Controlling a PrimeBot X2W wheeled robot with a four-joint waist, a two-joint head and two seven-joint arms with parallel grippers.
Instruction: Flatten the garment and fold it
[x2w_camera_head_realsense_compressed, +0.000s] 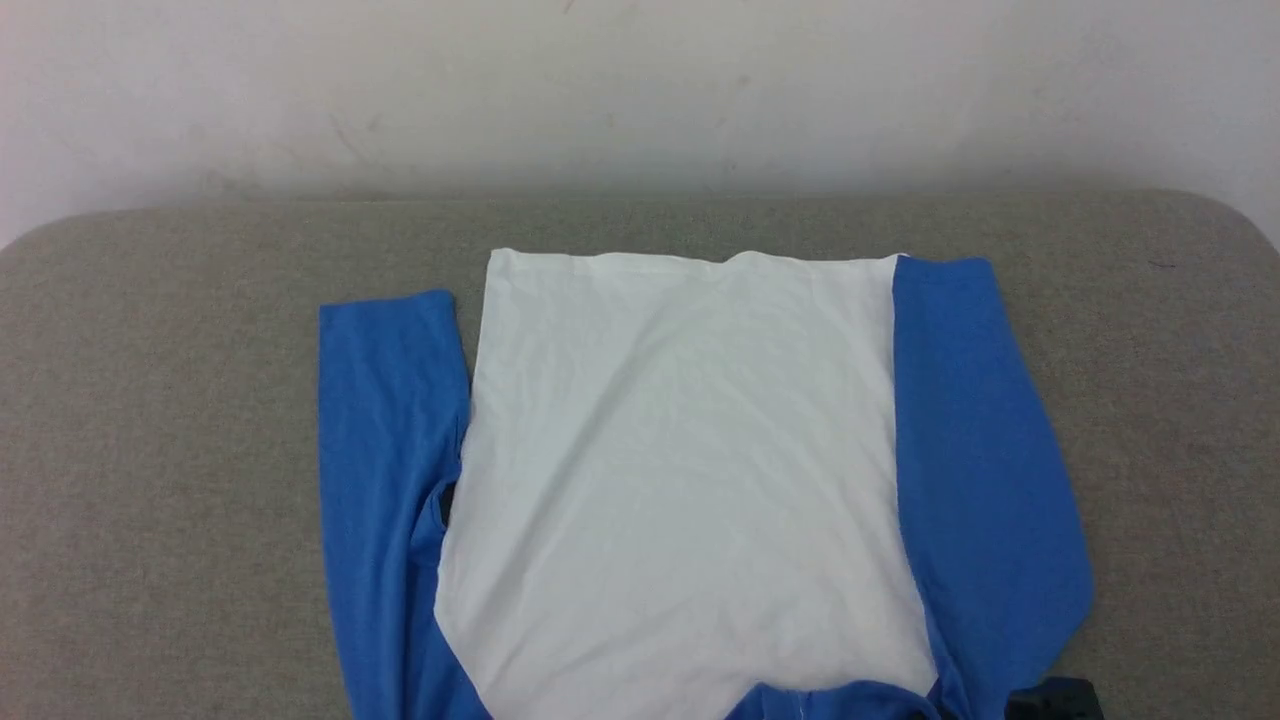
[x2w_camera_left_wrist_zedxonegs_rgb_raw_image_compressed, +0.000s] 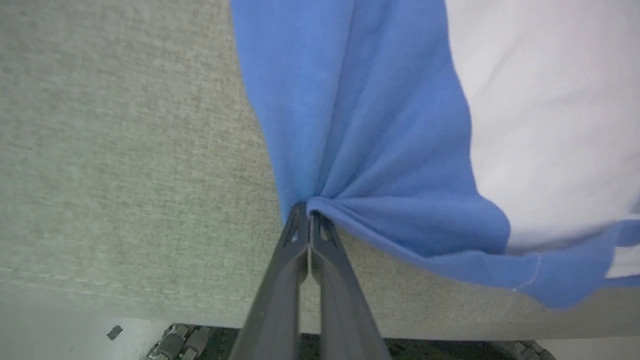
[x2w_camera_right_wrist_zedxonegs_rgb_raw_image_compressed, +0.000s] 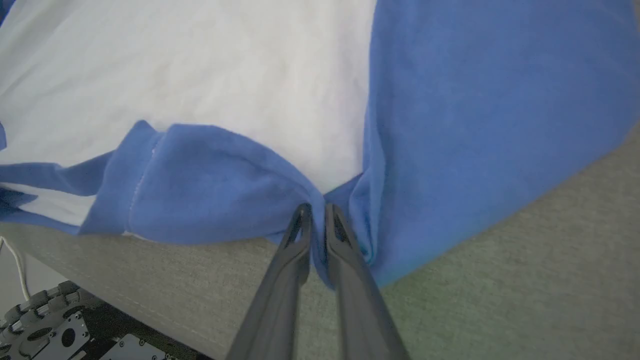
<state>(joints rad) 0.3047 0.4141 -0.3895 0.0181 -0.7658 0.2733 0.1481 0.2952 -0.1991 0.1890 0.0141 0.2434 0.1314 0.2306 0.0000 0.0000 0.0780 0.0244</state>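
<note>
Head view: the garment (x2w_camera_head_realsense_compressed: 680, 480) lies spread on the grey fabric-covered table (x2w_camera_head_realsense_compressed: 160, 400), white body in the middle, plain side up, far hem toward the pale wall (x2w_camera_head_realsense_compressed: 640, 90). The left sleeve (x2w_camera_head_realsense_compressed: 385, 470) runs down beside the body, its cuff end short of the far hem; the right sleeve (x2w_camera_head_realsense_compressed: 980, 450) lies along the other side and reaches level with that hem. Both sleeves touch the body. Left wrist view: my left claw (x2w_camera_left_wrist_zedxonegs_rgb_raw_image_compressed: 307, 212) is pinched tight on a gather of blue cloth at the near edge, fingers together, creases fanning away from the tips, and the cloth just beside them is raised off the table. Right wrist view: my right claw (x2w_camera_right_wrist_zedxonegs_rgb_raw_image_compressed: 316, 210) is nearly closed with blue cloth caught between the fingers, where body and right sleeve meet. To its left a bunched blue fold (x2w_camera_right_wrist_zedxonegs_rgb_raw_image_compressed: 200, 185) lies over the near edge of the white. The dark shape (x2w_camera_head_realsense_compressed: 1060, 695) at the head view's lower right corner may be part of my right arm; too little shows. Below the table edge: my wheeled base (x2w_camera_right_wrist_zedxonegs_rgb_raw_image_compressed: 45, 310), a white cable (x2w_camera_right_wrist_zedxonegs_rgb_raw_image_compressed: 15, 270).
</note>
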